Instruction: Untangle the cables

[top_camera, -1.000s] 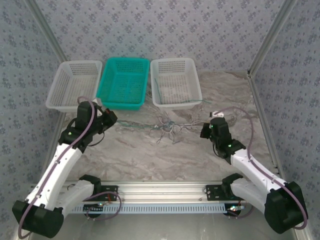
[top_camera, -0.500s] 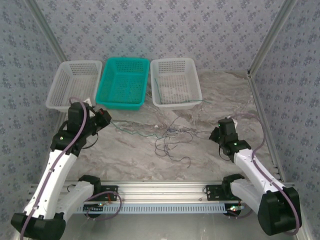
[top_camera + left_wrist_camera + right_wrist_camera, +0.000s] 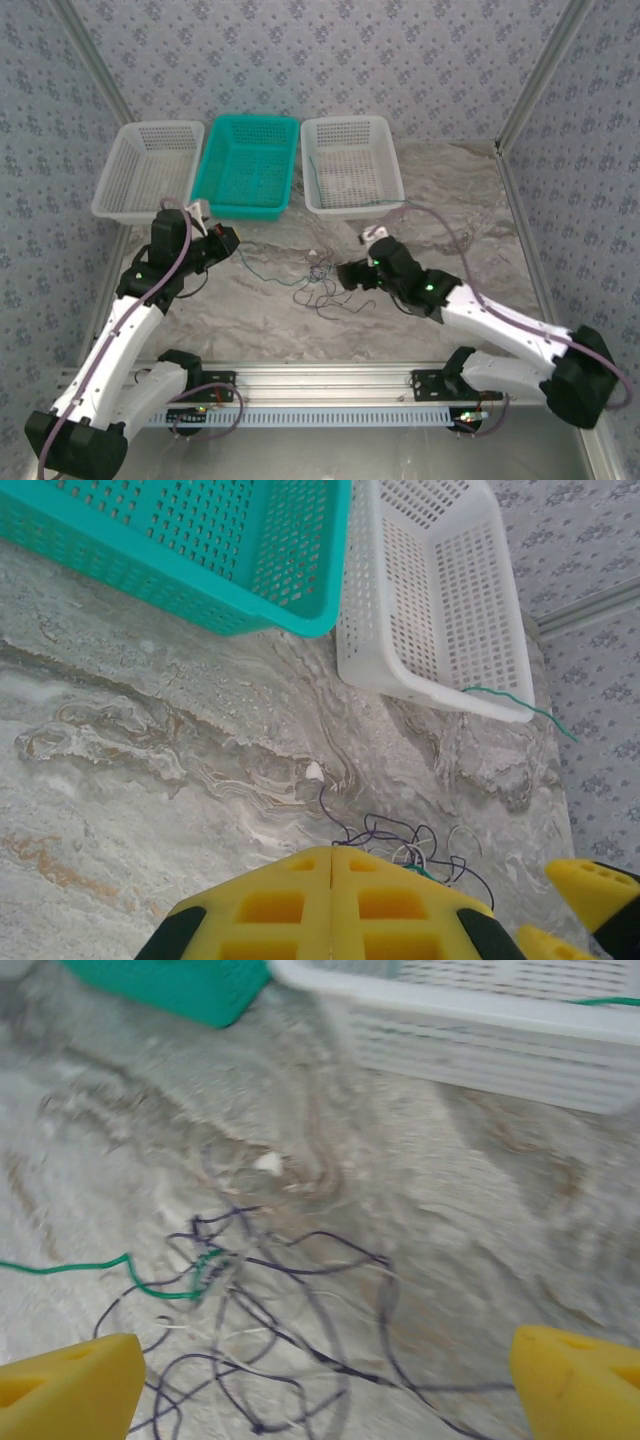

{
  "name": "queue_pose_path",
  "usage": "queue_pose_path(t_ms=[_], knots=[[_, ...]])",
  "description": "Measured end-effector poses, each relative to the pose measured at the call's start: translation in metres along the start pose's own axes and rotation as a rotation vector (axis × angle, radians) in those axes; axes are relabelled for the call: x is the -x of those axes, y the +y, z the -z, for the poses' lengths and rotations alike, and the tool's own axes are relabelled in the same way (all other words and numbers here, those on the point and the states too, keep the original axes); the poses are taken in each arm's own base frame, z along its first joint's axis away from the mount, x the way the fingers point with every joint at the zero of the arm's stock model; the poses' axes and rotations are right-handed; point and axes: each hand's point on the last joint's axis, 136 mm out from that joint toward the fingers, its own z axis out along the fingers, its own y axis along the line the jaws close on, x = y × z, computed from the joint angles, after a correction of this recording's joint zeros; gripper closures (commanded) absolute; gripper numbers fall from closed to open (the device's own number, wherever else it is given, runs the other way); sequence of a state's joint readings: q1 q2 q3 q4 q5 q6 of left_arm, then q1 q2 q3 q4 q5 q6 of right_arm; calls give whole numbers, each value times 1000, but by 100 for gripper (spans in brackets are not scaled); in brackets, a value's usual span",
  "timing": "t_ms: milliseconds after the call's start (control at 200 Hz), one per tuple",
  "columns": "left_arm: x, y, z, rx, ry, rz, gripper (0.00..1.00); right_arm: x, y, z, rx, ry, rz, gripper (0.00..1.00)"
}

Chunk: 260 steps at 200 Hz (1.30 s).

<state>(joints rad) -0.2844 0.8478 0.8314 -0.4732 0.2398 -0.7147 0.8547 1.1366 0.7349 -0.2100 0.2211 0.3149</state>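
- Cables (image 3: pixel 322 280): hair-thin green, pale and dark purple strands, looped in a loose tangle on the marbled bench (image 3: pixel 250 315), between the two end effectors.
- Left end effector (image 3: pixel 226 238): its yellow foam pads are clenched flat together in the left wrist view. From above, a green strand is seen leading to it, but a grip cannot be told.
- Right end effector (image 3: pixel 325 1390): released, with its pads spread wide over the tangle and its arm stretched low towards the centre.
- White perforated basket (image 3: pixel 440 600): a green strand is draped over its rim, as seen from the left wrist.

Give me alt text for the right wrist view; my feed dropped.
The right gripper, open wide, frames a loose tangle of dark purple, green and pale cables on the marbled table. Beyond stand a white basket and the corner of a teal basket; the picture is blurred.
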Motion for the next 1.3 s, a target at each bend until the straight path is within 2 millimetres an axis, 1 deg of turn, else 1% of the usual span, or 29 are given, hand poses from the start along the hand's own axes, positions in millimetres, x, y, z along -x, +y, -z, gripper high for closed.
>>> queue_pose_path(t_ms=[80, 125, 175, 220, 285, 350, 415, 515, 545, 620, 665, 705, 800, 914, 999, 1069, 1129, 1179, 1214, 1259, 1299], knots=[[0, -2, 1, -6, -2, -4, 100, 3, 17, -24, 1, 49, 65, 1], [0, -3, 2, -10, -4, -6, 100, 5, 22, -38, -12, 65, 95, 1], [0, -4, 3, -14, -6, -8, 100, 3, 25, -54, -25, 84, 133, 1], [-1, -5, 4, -18, -7, -10, 100, -3, 27, -67, -31, 104, 163, 1], [0, -6, 6, -20, -15, -13, 100, -19, 27, -82, -39, 148, 204, 1], [2, -4, 8, -9, -28, -15, 100, -31, 26, -91, -37, 178, 227, 4], [2, 1, 10, 20, -40, -15, 100, -39, 26, -95, -30, 191, 237, 8], [4, 16, 13, 96, -64, -8, 100, -46, 27, -97, -14, 193, 239, 20], [4, 21, 14, 118, -70, -6, 100, -48, 25, -98, -14, 193, 235, 28], [5, 29, 18, 163, -86, -3, 100, -57, 20, -100, -10, 197, 206, 55], [5, 33, 20, 180, -93, 2, 100, -62, 13, -102, -16, 200, 186, 69], [6, 36, 22, 194, -100, 7, 100, -67, 6, -103, -27, 201, 167, 76], [7, 46, 27, 238, -121, 26, 100, -76, -14, -101, -60, 209, 119, 79], [15, 72, 40, 364, -184, 69, 100, -82, -40, -89, -123, 208, 76, 85], [19, 91, 51, 451, -218, 99, 100, -83, -60, -79, -177, 197, 15, 92], [20, 103, 57, 503, -233, 118, 100, -83, -84, -69, -236, 186, -69, 96], [22, 111, 62, 530, -245, 135, 100, -86, -109, -59, -297, 170, -168, 98], [23, 112, 65, 530, -255, 143, 100, -90, -129, -50, -346, 156, -244, 100], [24, 110, 65, 516, -255, 142, 100, -95, -140, -43, -377, 149, -291, 100], [23, 104, 63, 475, -241, 137, 100, -100, -148, -36, -402, 143, -330, 100], [22, 95, 59, 428, -227, 130, 100, -103, -151, -31, -409, 138, -352, 100]])
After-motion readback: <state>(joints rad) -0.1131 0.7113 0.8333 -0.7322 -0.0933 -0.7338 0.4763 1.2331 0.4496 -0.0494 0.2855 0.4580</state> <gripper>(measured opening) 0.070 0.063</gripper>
